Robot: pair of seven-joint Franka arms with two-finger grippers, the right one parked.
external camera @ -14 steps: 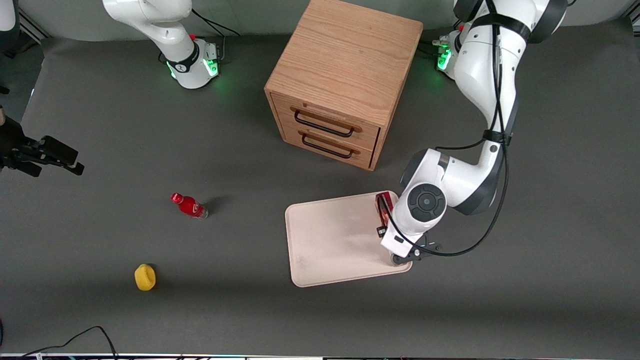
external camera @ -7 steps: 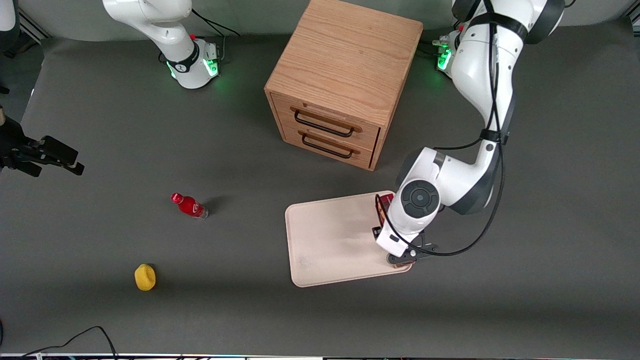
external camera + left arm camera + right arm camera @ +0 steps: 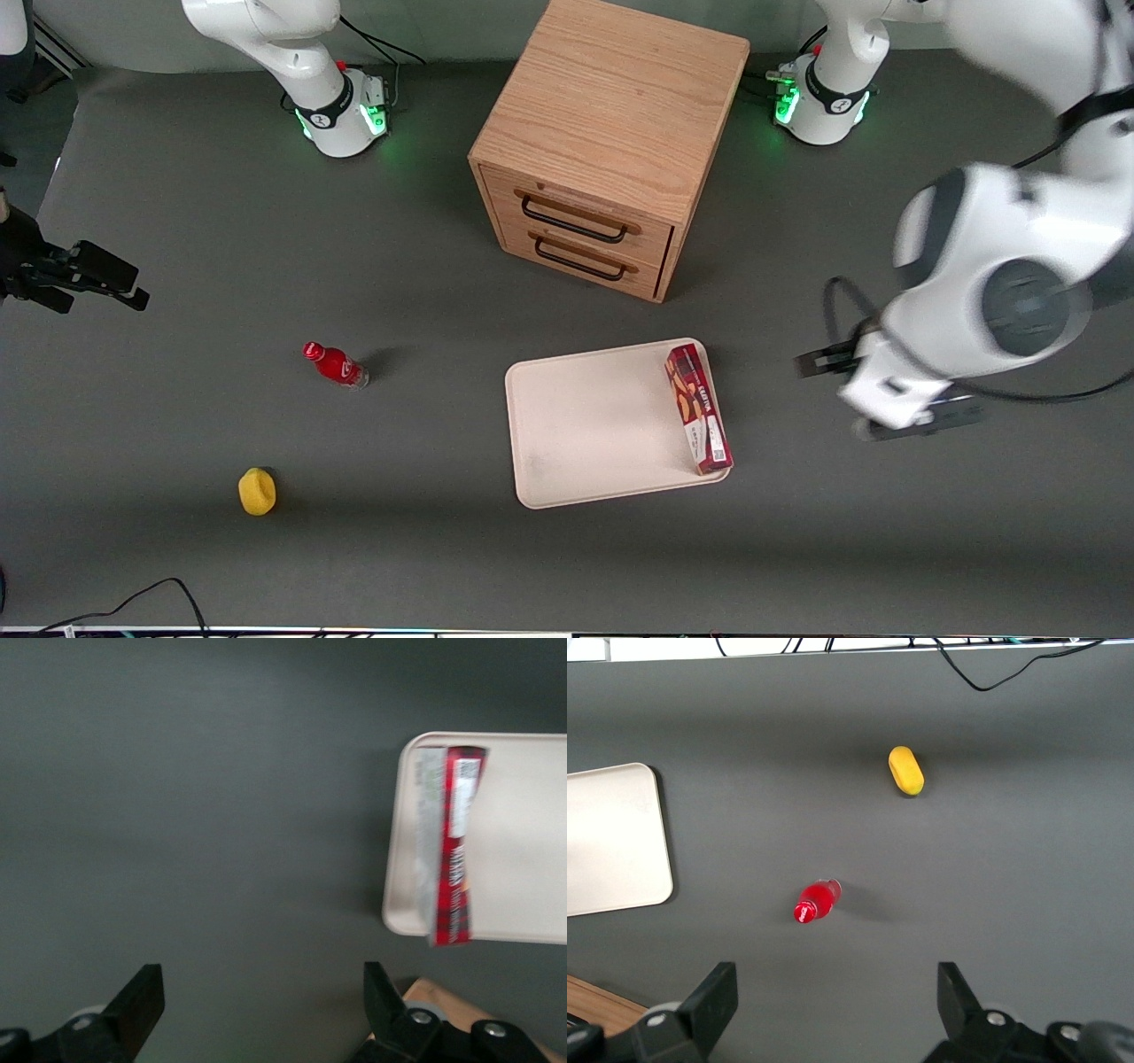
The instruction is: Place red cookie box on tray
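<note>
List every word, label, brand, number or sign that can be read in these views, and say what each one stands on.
Red cookie box, lying along the edge of the tray: light lettering runs down its top face, reading "WALKERS".
Same box, white label patch: print too small to read.
Small red bottle: no readable label.
Wooden drawer cabinet: no text.
End effector, open, above bare table toward the working arm's end: no markings.
</note>
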